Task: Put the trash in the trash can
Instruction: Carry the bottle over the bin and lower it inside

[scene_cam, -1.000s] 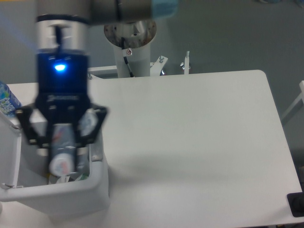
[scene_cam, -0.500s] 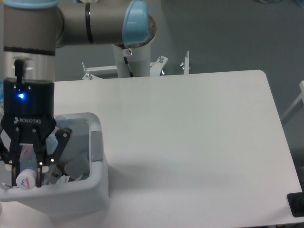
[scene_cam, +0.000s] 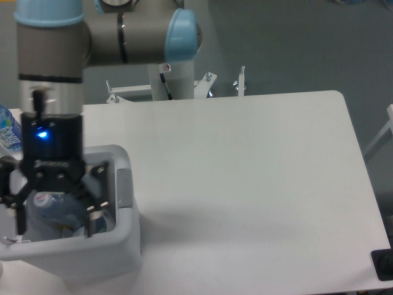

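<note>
Bottle [scene_cam: 54,208], slim clear plastic, inside boxy white bin [scene_cam: 116,243]; claw [scene_cam: 54,220] spread wide.

So the mouth of the trash can [scene_cam: 126,236] is pretty much blocked from above: it's filled by the pincer [scene_cam: 54,222], fingers spread wide, with the slim bottle [scene_cam: 52,208] lying inside between them. At 12 o'clock from the can, passage is closed off by the arm's wrist and forearm [scene_cam: 52,55]. At 10 o'clock, a blue-labelled water bottle [scene_cam: 8,130] is parked at the frame edge. From 1 to 4 o'clock the table [scene_cam: 245,184] is left wide open, so that side can be approached freely.
</note>
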Robot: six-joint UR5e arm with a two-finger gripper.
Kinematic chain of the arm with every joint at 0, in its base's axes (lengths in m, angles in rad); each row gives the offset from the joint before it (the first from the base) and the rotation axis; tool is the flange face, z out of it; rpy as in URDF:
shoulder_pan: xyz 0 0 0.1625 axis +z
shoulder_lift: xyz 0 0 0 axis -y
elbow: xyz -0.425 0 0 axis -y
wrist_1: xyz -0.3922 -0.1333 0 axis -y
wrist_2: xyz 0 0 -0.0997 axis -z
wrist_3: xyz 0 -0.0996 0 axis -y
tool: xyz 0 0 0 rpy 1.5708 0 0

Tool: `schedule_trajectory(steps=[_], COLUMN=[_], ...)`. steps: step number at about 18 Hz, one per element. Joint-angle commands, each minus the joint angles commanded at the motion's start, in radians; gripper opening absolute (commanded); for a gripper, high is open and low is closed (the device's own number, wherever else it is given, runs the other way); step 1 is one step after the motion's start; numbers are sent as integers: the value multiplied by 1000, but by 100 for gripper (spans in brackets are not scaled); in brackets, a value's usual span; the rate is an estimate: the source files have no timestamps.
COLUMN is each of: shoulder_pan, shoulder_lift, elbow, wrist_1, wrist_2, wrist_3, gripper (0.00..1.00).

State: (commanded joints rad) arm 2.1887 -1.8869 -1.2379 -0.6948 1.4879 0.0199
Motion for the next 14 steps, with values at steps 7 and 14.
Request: schedule_trajectory(steps=[7,14], shoulder_pan=[180,278], shoulder_lift=[71,118], elbow=[-103,-120], wrist_1=[-66,-302], wrist_2=[169,173], wrist_3=[417,750], gripper=[100,100])
